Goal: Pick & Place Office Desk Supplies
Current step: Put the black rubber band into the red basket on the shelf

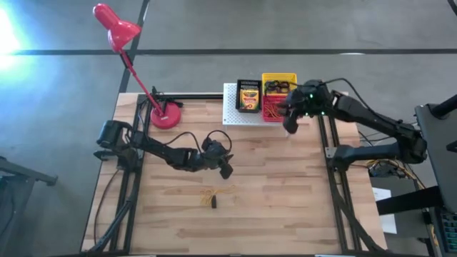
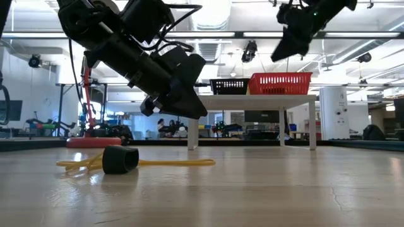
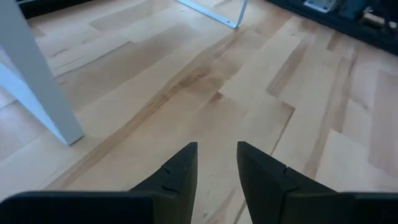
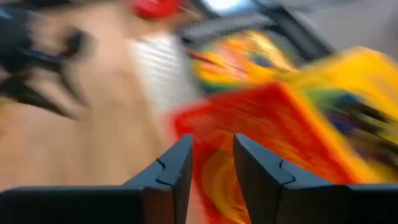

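Right wrist view is smeared throughout: red basket (image 4: pixel 249 118) and yellow basket (image 4: pixel 367 81) read only as colour patches, contents not resolvable. Right gripper (image 1: pixel 289 128) fingertips too small to separate in the high view; in the low view that arm is cut by the top edge. Rubber-band tangle (image 1: pixel 209 194) is a thin blur from above, and the black piece (image 2: pixel 120 159) covers part of it at table level. Black basket (image 1: pixel 248 96) seems to hold crayon boxes, count unclear.
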Motion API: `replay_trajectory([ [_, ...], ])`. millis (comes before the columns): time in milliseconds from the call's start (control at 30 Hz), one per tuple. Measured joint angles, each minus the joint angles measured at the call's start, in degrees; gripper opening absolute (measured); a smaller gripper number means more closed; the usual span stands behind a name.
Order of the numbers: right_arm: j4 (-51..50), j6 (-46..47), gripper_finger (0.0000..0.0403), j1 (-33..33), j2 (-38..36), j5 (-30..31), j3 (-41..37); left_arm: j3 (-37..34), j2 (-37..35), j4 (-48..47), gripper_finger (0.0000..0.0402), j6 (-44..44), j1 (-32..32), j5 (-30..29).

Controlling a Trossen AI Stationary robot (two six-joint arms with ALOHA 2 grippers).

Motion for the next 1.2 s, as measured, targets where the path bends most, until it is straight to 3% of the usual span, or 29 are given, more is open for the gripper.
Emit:
replay_trajectory([
  [167,15.2,3.7,0.0117,8.8,-2.0,-9.9,-7.9,0.1,-0.3,3.7,0.0118,4.9,-3.4,0.5],
  [333,36.2,5.5,0.0106,21.4,-2.1,-9.9,-19.3,0.1,-0.4,2.1,0.0118,11.3,-7.9,6.9],
  [500,54.9,6.5,0.0095,32.2,2.1,-9.4,-29.7,0.1,-0.4,-9.4,0.0118,13.5,-14.3,15.6],
  [633,68.0,9.8,0.0087,38.2,7.5,-1.6,-35.6,0.1,-0.4,-18.2,0.0118,8.0,-19.4,15.4],
  [767,77.0,12.2,0.008,41.0,13.2,6.7,-39.0,0.1,-0.5,-23.0,0.0118,-3.2,-22.0,14.0],
  [933,83.7,13.6,0.0073,41.1,18.9,8.5,-39.8,0.3,-0.8,-26.7,0.0113,-16.6,-22.8,11.8],
  [1033,85.1,13.6,0.007,41.1,21.5,8.5,-38.3,1.0,-1.2,-27.7,0.0081,-17.6,-22.8,11.9],
  [1133,85.3,12.3,0.0071,41.1,24.0,8.5,-36.1,2.3,-2.7,-28.8,0.0023,-14.5,-22.4,12.4],
  [1200,84.9,10.9,0.0073,41.1,25.4,8.4,-34.8,4.0,-4.5,-28.7,0.0013,-11.9,-21.7,12.0],
])
